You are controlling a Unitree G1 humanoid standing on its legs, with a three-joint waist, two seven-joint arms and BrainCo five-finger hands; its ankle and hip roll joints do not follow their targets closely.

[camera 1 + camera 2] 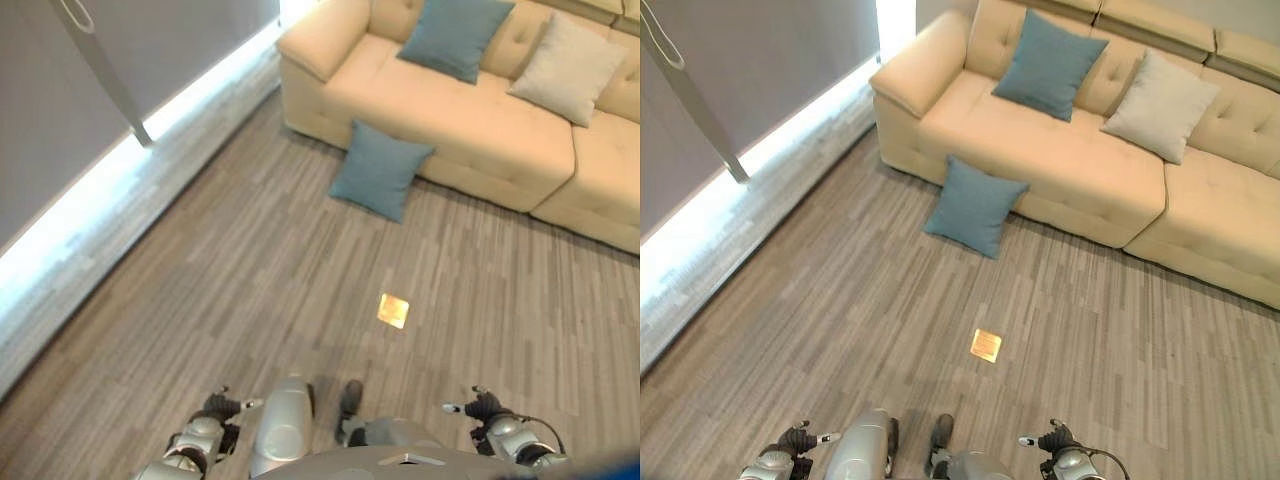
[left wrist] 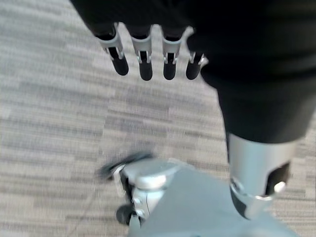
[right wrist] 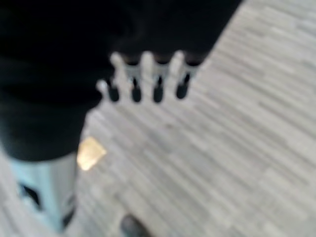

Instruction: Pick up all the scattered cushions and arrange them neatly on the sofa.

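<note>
3 square fabric cushions: 2 teal, 1 beige. Teal cushion on floor (image 1: 973, 205) leans tilted against front base of cream upholstered sofa (image 1: 1080, 165), one corner pointing down to 6 o'clock, at 12 o'clock from robot. 2nd teal cushion (image 1: 1050, 62) and beige cushion (image 1: 1160, 105) prop on sofa backrest, at 1 and 2 o'clock. Grey wood-plank floor (image 1: 840, 330) wide open between robot and sofa; small brass floor plate (image 1: 986, 345) mid-floor. Left hand (image 2: 148, 54) and right hand (image 3: 148, 79) low at sides, fingers straight, holding nothing.
</note>
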